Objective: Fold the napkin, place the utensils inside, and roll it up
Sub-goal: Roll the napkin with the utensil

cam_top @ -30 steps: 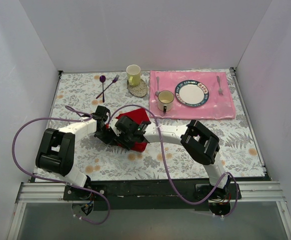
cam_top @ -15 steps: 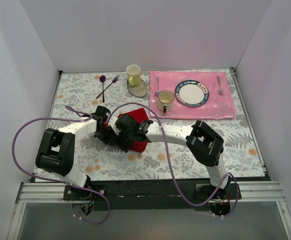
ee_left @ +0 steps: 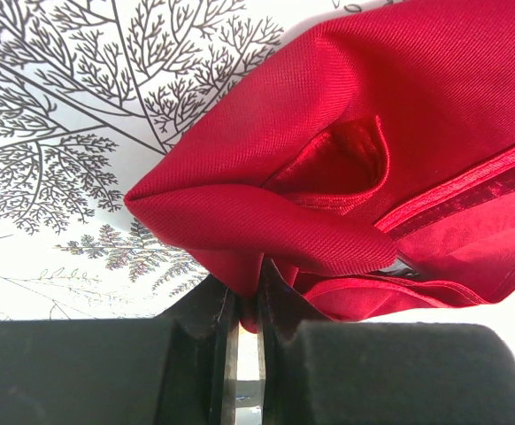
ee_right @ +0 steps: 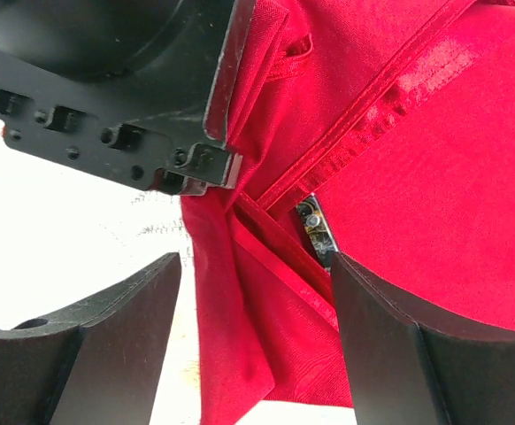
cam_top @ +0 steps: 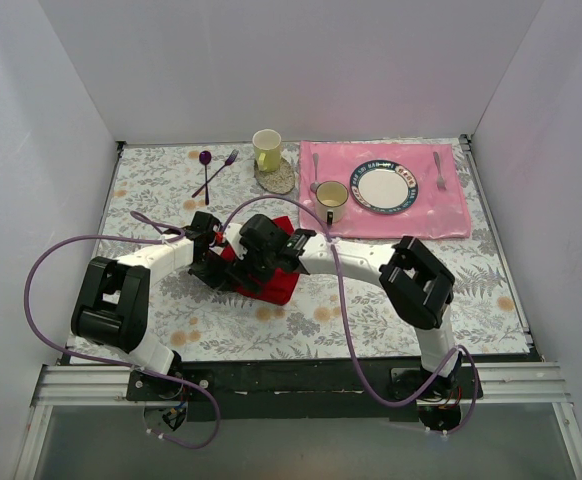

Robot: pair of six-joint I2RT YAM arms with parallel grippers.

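Napkin (cam_top: 279, 287) is seen from above bunched between the arms, is shown in the left wrist view pinched by the closed left gripper (ee_left: 249, 297), and in the right wrist view is left unheld beneath the right gripper (ee_right: 253, 266), just spread wide, likely for a regrasp.

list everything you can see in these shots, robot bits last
napkin: 1, bright red, bunched mid-table
placemat: 1, pink, far right
plate: 1, white with a dark rim, on the placemat
cup: 1, cream, placemat's near left
silver fork: 1, right of the plate
silver spoon: 1, placemat's left side
mug: 1, pale yellow, far centre
coaster: 1, beige, under the mug
purple spoon and fork: 2, crossed, far left
table: 1, floral print
left gripper: 1, black, shut on the napkin
right gripper: 1, black, open over the napkin
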